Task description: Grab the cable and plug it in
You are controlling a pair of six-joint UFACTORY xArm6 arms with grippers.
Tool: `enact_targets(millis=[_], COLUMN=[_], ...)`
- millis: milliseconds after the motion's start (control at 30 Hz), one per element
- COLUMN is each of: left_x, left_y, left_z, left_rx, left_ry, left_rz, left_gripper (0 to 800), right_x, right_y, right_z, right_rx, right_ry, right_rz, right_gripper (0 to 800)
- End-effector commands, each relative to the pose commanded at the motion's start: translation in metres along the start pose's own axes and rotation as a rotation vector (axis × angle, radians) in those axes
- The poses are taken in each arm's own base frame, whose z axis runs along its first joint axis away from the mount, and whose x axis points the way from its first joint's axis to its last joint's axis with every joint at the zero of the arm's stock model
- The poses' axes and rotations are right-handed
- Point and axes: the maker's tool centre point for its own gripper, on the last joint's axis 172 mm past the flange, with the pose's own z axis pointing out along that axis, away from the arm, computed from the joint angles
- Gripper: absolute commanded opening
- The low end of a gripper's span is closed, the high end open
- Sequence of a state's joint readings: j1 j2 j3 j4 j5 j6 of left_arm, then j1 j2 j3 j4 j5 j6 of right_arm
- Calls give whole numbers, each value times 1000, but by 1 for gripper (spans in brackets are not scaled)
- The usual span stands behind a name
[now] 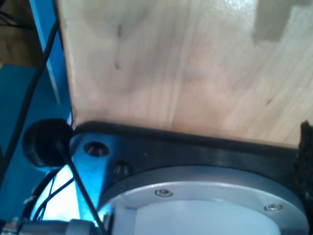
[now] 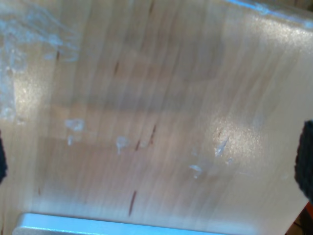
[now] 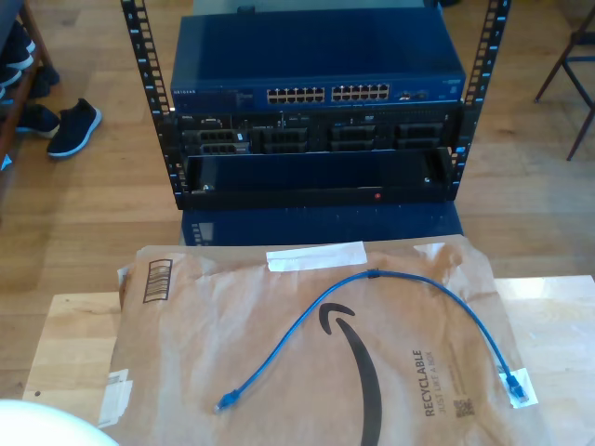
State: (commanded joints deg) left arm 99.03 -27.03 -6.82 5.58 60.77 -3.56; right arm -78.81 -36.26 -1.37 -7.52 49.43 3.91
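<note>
Blue and thin, the cable lies loose on a sheet of brown packing paper that covers the middle of the pale wooden desk. It arches from one plug near the exterior view's lower left of the paper, up toward the paper's far edge, then down to the other plug at the exterior view's right, which rests on a small white label. Nothing touches the cable.

Beyond the desk stands a rack holding a blue network switch with two rows of ports, and darker units beneath it. Dark shoes sit on the wooden floor at the exterior view's left.

My first tool's camera looks at bare desk wood beside a round metal arm base with a black cord alongside; its jaws stand open. My second tool's camera looks at scuffed wood; its jaws are open too.
</note>
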Motion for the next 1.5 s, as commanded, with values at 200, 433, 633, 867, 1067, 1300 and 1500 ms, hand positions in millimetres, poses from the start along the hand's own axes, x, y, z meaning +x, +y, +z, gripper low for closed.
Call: enact_targets(millis=[200, 433, 633, 867, 1067, 1300, 1500], left_x=[0, -1, 0, 0, 0, 3, -13], left_y=[0, 0, 0, 0, 0, -3, -8], left_z=[0, 1, 0, 0, 0, -15, -56], left_rx=[0, 0, 0, 0, 0, 10, 28], left_ry=[0, -2, 0, 0, 0, 20, -61], left_rz=[0, 0, -2, 0, -2, -4, -7], left_gripper=[800, 800, 800, 800, 800, 800, 800], right_x=[0, -1, -1, -2, -3, 7, 11], right_y=[0, 0, 0, 0, 0, 3, 7], right_z=[0, 1, 1, 2, 3, -12, -47], right_rx=[0, 0, 1, 12, 15, 14, 19], right_ry=[2, -2, -2, -6, -7, 17, 5], right_rz=[0, 0, 2, 22, 28, 79, 122], right_gripper=[794, 794, 794, 797, 797, 796, 796])
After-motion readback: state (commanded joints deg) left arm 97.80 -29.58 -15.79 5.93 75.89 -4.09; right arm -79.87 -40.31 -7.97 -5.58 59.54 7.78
